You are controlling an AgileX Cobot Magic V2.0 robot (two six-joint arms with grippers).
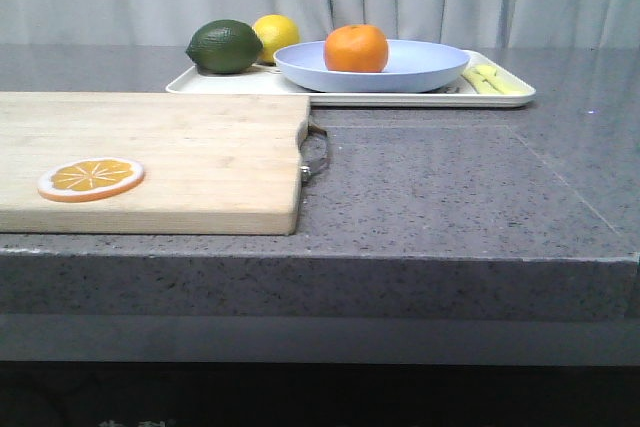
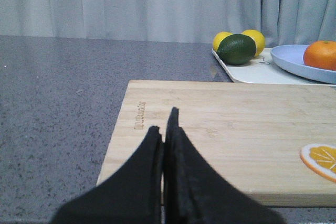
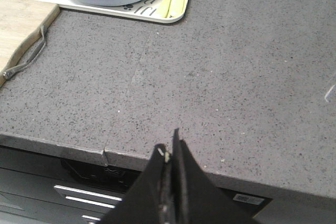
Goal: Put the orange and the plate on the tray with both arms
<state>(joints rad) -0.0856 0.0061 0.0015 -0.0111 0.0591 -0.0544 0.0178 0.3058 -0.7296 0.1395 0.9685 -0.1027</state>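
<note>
On the tray: the orange (image 1: pixel 356 48) sat in the plate (image 1: pixel 372 66), which rested on the tray (image 1: pixel 330 97) at the table's far side.
Left gripper (image 2: pixel 166 124): fingers pressed together, empty, over the cutting board (image 2: pixel 226 135).
Right gripper (image 3: pixel 170 148): pressed together, empty, at the table edge.
Risk: any careless reach back could nudge the plate and roll the orange.
Hidden: both arms were absent from the front view; yellow items behind the plate were unclear.

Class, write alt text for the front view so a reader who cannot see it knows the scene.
An orange sits in a pale blue plate on a cream tray at the back of a grey counter, beside an avocado and a lemon. Nearer, on the left, a wooden board holds an orange slice.
</note>
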